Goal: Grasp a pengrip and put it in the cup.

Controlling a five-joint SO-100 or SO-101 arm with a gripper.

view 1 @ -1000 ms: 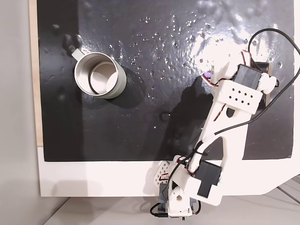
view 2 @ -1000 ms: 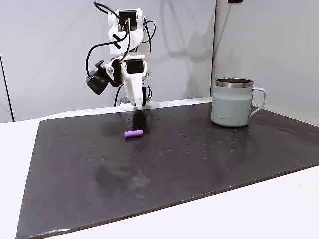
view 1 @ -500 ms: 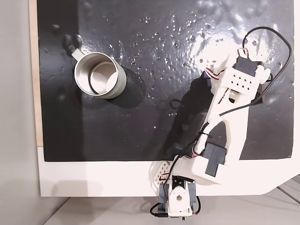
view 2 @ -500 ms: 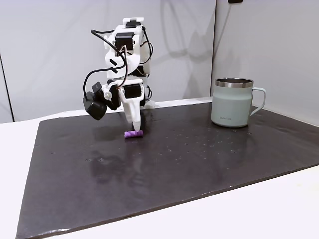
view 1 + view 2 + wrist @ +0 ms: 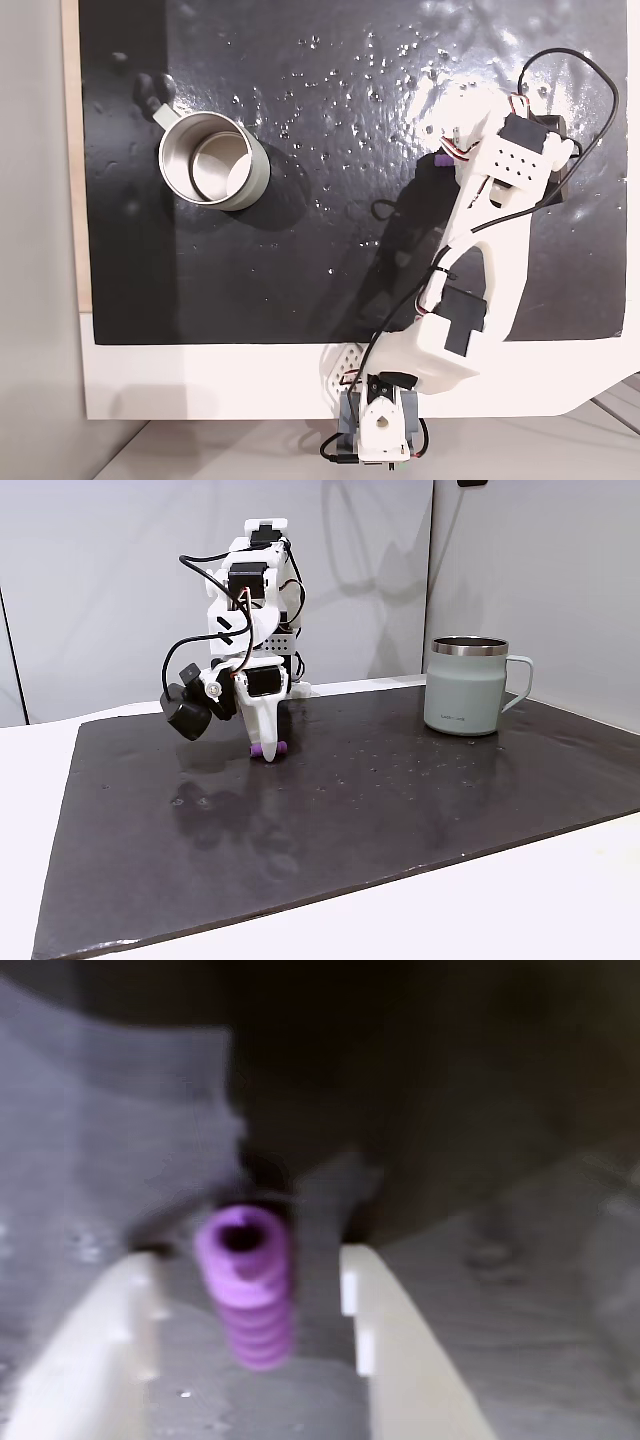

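Note:
The purple ribbed pengrip (image 5: 246,1285) lies on the black mat between my two pale fingers (image 5: 385,1340), with a gap on each side. My gripper (image 5: 248,1270) is open and lowered around it, tips near the mat. In a fixed view from the side my gripper (image 5: 264,748) points down over the pengrip (image 5: 275,748), which peeks out beside a fingertip. From above, a purple sliver of the pengrip (image 5: 441,160) shows at the arm's edge. The grey-green metal cup (image 5: 467,685) stands upright well to the right, and at the upper left of the mat in the view from above (image 5: 212,160).
A black mat (image 5: 400,800) covers the white table (image 5: 560,900). The arm's base (image 5: 378,425) sits at the mat's near edge in the view from above. Open mat lies between the gripper and the cup.
The arm has bent forward and lowered: the gripper came down from above the mat until its open fingers stand around the pengrip. Pengrip and cup have not moved.

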